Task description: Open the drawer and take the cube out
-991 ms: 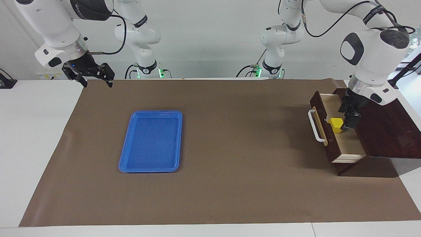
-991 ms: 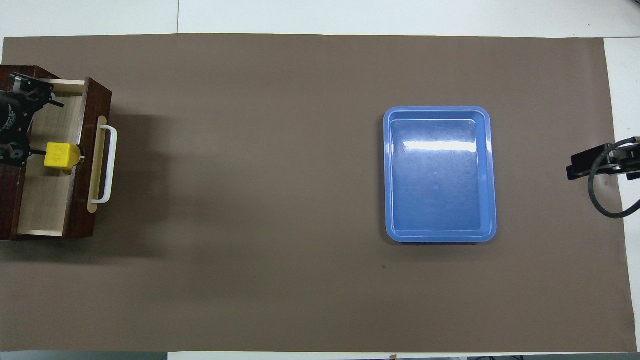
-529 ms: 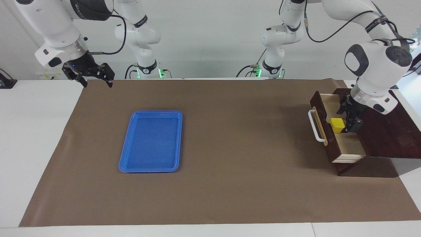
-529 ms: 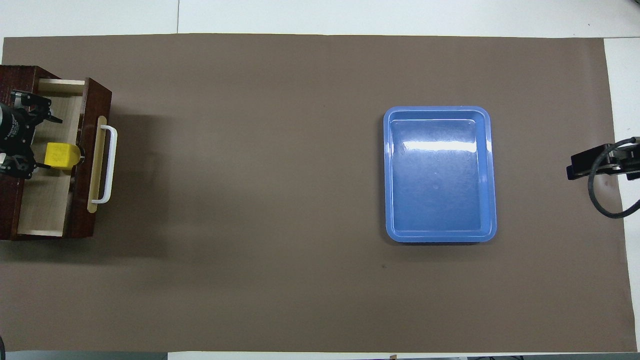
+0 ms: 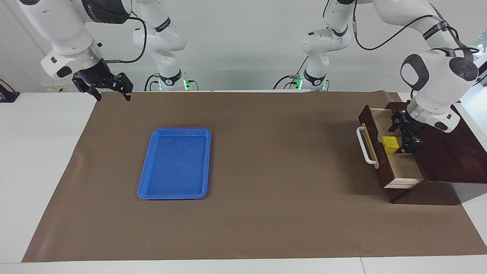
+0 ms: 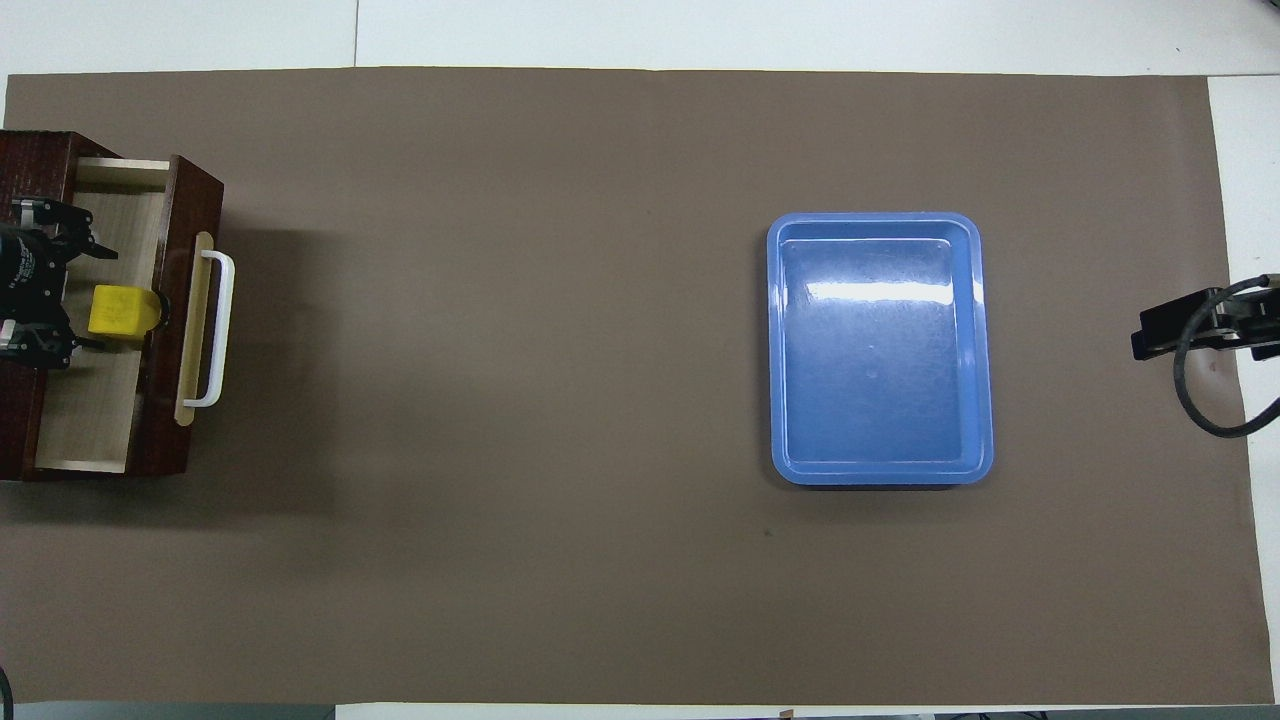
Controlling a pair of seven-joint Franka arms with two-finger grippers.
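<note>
At the drawer: pulled out, yellow cube inside.
My left gripper: jaws spread, just beside cube.
My right gripper: jaws released, waiting over table edge.

Your left gripper is bent low at the end of its arm, with its fingers spread wide. Your right gripper waits up high, fingers wide apart too.

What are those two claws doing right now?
Left gripper: open, holding nothing, down in the drawer beside the cube.
Right gripper: open, empty, waiting over the table's edge.
</note>
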